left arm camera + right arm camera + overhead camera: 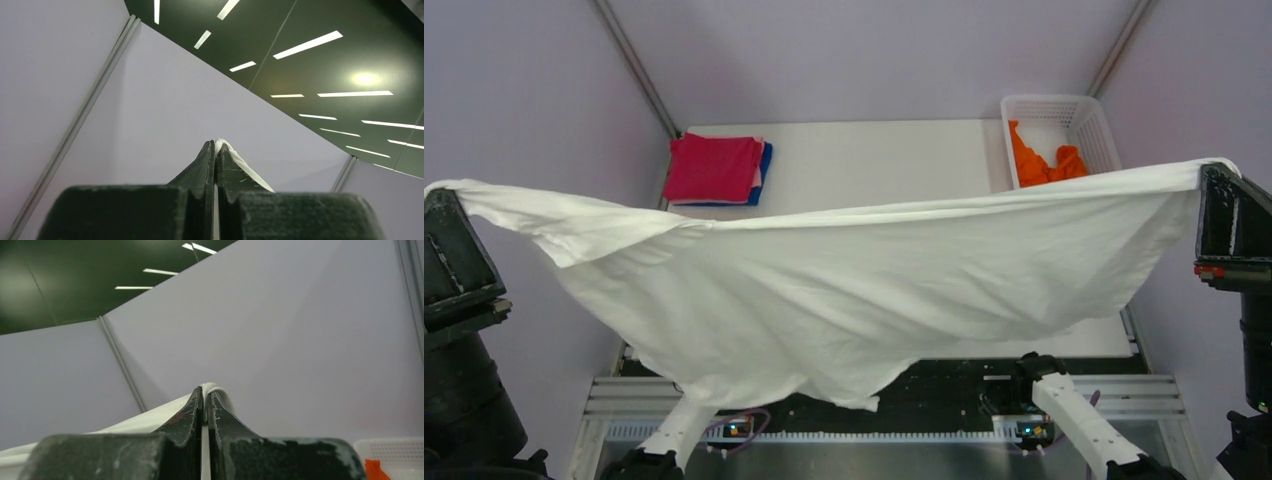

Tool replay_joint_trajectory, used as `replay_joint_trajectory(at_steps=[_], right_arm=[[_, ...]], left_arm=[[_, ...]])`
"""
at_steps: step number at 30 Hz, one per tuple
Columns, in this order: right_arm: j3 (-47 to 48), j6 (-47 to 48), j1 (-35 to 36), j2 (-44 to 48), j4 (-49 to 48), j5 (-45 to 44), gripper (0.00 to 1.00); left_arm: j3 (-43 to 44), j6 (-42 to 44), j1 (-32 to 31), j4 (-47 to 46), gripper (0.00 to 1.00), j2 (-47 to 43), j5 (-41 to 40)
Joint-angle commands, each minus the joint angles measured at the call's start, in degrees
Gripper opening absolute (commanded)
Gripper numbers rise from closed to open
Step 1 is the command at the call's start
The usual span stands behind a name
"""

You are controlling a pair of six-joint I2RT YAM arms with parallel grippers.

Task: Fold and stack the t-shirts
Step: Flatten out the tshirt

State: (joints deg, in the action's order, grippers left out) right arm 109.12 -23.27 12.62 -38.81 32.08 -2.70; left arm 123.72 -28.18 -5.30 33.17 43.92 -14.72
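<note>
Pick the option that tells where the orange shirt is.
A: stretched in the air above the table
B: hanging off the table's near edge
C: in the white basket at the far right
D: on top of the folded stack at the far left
C: the orange shirt lies crumpled inside the white basket. The stack has red on top, and the white shirt is the one stretched in the air.

T-shirt (844, 290) hangs before left stack (714, 168) and right basket (1100, 130), seemingly airborne.
</note>
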Motion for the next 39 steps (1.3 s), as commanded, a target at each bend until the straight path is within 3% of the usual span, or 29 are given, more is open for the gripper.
replay_joint_trajectory(at_steps=[1, 7, 14, 18, 23, 27, 28, 29, 30, 31, 32, 33, 34, 35, 36, 39], right_arm=[[-2.7, 2.21, 0.03, -1.45, 1.89, -4.01, 0.0], [-10.79, 3.75, 0.01, -4.82, -1.24, -14.16, 0.0], [-34.78, 2.49, 0.0, -8.87, -15.72, -22.47, 0.0], [-45.82, 1.96, -0.13, -17.32, -24.97, -25.66, 0.0], [-50.32, 0.65, -2.56, -35.12, -36.35, -23.45, 0.0], [-43.75, 0.25, -4.51, -53.86, -38.27, -20.47, 0.02], [-40.91, 0.74, -4.63, -57.8, -38.11, -20.58, 0.1], [-37.43, 1.76, -4.72, -61.29, -37.08, -20.24, 0.17], [-33.95, 2.75, -4.79, -64.49, -35.88, -20.43, 0.25], [-29.34, 3.22, -4.79, -67.05, -34.46, -20.63, 0.3], [-26.35, 3.61, -4.74, -68.8, -32.68, -20.29, 0.37], [-24.45, 3.89, -4.73, -69.77, -32.23, -19.6, 0.59], [-23.57, 3.97, -4.76, -69.94, -30.8, -18.83, 0.69], [-23.68, 4.0, -4.72, -69.58, -30.72, -18.22, 0.92], [-24.21, 3.49, -4.72, -68.72, -30.6, -18.03, 0.98], [-28.58, 1.24, -4.71, -64.54, -31.0, -15.48, 0.99]], left_arm=[[-0.85, 1.57, 0.11, -1.78, 0.0, 5.98, 0.47], [-8.38, 2.68, 0.07, -5.94, 0.0, 13.47, -0.04], [-28.21, 5.77, 0.11, -17.99, 0.0, 25.11, -4.07], [-34.63, 4.91, 0.11, -22.34, 0.0, 38.76, -6.19], [-29.59, 3.87, 0.2, -23.72, 0.0, 60.14, -0.57], [-12.67, 2.41, 0.2, -17.21, 0.0, 77.56, 1.48], [-8.68, 2.87, 0.19, -15.88, 0.07, 82.78, 2.13], [-3.91, 3.36, 0.16, -14.23, 0.2, 86.27, 2.42], [0.65, 3.67, 0.12, -12.27, 0.41, 89.24, 2.98], [4.29, 3.93, 0.12, -10.78, 0.72, 91.47, 3.72], [6.78, 4.0, 0.11, -10.26, 0.94, 92.71, 4.51], [7.51, 3.85, 0.07, -10.43, 0.98, 92.82, 5.29], [6.97, 3.61, 0.11, -11.21, 0.99, 92.16, 6.26], [5.5, 3.13, 0.11, -12.25, 0.98, 91.06, 7.09], [3.73, 2.54, 0.11, -13.17, 0.98, 89.44, 7.81], [-3.82, 0.29, 0.03, -15.21, 0.99, 83.86, 9.77]])
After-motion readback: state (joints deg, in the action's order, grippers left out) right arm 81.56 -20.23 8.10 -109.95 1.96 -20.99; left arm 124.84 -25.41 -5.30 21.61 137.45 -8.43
